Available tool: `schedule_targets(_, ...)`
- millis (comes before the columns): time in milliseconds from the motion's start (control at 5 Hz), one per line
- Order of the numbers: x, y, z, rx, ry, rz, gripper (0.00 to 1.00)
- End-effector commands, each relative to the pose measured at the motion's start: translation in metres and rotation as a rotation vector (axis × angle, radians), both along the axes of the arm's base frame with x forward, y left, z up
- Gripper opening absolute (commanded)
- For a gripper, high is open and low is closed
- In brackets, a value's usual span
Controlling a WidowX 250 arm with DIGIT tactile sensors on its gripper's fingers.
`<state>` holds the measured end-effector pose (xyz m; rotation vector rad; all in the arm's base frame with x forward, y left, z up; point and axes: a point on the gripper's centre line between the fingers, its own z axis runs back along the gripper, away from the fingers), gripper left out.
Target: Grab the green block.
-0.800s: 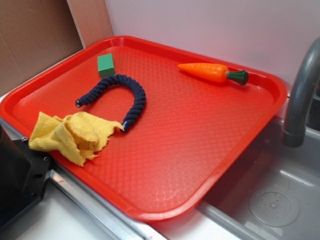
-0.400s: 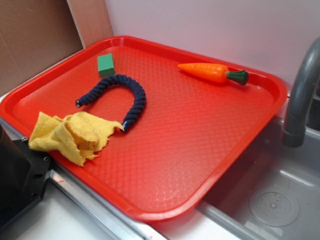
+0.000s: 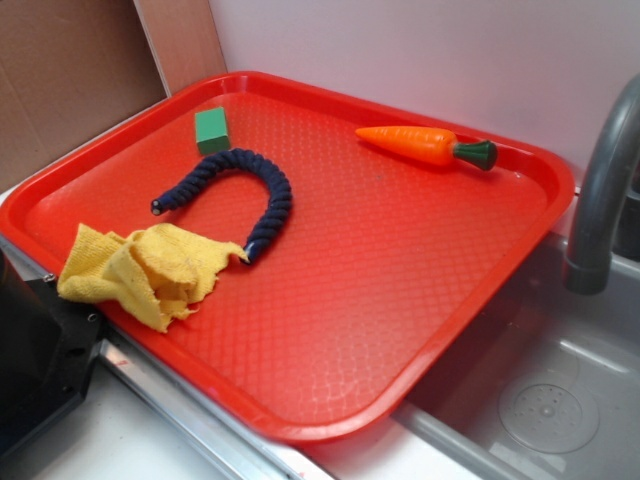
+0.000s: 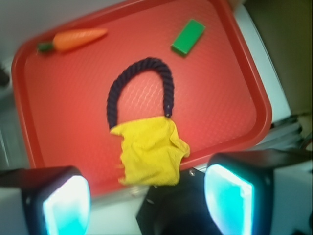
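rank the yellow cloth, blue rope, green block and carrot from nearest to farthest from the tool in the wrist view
1. Yellow cloth, on the tray's near edge, just ahead of the open tool.
2. Blue rope, arched mid-tray, one end under the cloth.
3. Green block at the far right and carrot at the far left: too close to call.

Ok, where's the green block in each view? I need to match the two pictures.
Exterior: the green block lies at the tray's far left, just above the blue rope's arch.
Wrist: the block lies at upper right, apart from the rope, beyond its arch.
Shared landmark: the rope arch, one end under the yellow cloth; the block lies just outside its curved top in both views.
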<state>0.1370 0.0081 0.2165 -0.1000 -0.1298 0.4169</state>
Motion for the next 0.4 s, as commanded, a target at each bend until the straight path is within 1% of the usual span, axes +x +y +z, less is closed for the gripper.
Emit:
schedule_targets(0,0.037,0.047,-0.044,0.011,-0.097,0.474,1.00)
schedule_targets(200,0.057,0.065,-0.072,0.050,-0.130,0.593,1.00)
